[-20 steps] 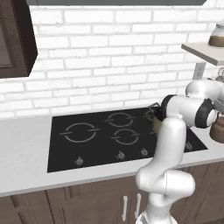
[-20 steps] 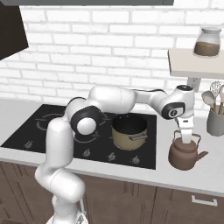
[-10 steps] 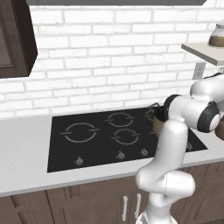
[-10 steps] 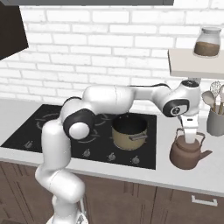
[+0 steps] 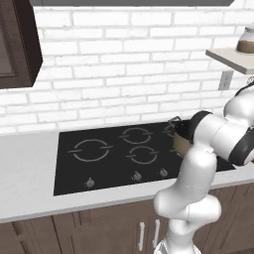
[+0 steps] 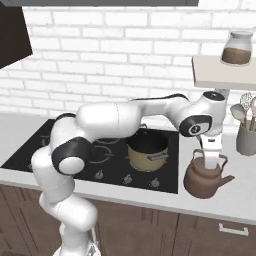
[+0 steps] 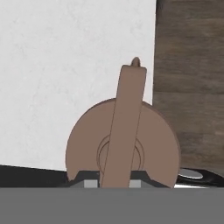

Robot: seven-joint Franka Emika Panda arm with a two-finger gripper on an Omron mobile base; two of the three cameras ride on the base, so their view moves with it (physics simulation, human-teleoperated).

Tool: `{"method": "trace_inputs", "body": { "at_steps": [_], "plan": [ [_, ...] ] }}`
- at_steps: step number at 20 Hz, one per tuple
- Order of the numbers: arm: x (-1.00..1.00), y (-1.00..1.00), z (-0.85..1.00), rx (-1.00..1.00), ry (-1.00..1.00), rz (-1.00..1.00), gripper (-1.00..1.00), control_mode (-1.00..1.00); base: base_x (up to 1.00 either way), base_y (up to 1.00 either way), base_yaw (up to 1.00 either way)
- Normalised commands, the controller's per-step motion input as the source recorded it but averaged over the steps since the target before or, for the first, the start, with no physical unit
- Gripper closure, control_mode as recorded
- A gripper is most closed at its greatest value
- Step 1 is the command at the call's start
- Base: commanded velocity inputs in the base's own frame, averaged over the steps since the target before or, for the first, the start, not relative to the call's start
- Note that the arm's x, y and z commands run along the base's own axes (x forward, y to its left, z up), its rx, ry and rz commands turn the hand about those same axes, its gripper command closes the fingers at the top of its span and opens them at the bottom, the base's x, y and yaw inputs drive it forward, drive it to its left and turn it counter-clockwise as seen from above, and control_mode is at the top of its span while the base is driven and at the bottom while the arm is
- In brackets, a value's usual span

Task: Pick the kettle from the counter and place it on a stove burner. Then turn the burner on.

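You will find the kettle [image 6: 205,176] between the jaws a matt brown-copper metal, its handle smooth. The counter [image 7: 65,78] below them is smooth pale stone, faintly mottled; the cabinet front [image 7: 190,74] beyond shows dark wood grain.

Kettle [image 6: 205,176]: brown-copper, body and handle alike. Counter [image 6: 235,199]: pale grey-white, faintly mottled; cooktop [image 5: 114,155]: black glass with grey ring outlines, the largest ring [image 5: 91,149] drawn in broken arcs. Pot [image 6: 147,152]: tan with dark inside; wall [image 5: 124,69]: white brick; cabinets [image 6: 165,231]: dark brown wood grain.
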Motion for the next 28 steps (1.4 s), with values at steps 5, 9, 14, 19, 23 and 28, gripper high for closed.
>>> {"method": "trace_inputs", "body": {
  "at_steps": [5,9,14,19,23,28],
  "plan": [
    [-0.26,0.54,0.47,-0.02,-0.07,0.04,1.00,-1.00,0.00,0.00,0.00],
    [-0.16,0.33,0.76,-0.01,-0.01,0.01,1.00,-1.00,0.00,0.00,0.00],
    [-0.06,0.44,0.44,0.00,0.00,0.04,1.00,-1.00,0.00,0.00,0.00],
    [0.00,0.66,0.14,0.00,-0.06,0.10,1.00,-1.00,0.00,0.00,0.00],
    [0.00,0.66,0.33,0.00,-0.14,0.13,1.00,-1.00,0.00,0.00,0.00],
    [0.01,0.68,0.40,0.00,-0.13,0.14,1.00,-1.00,0.00,0.00,0.00]
  ]
}}
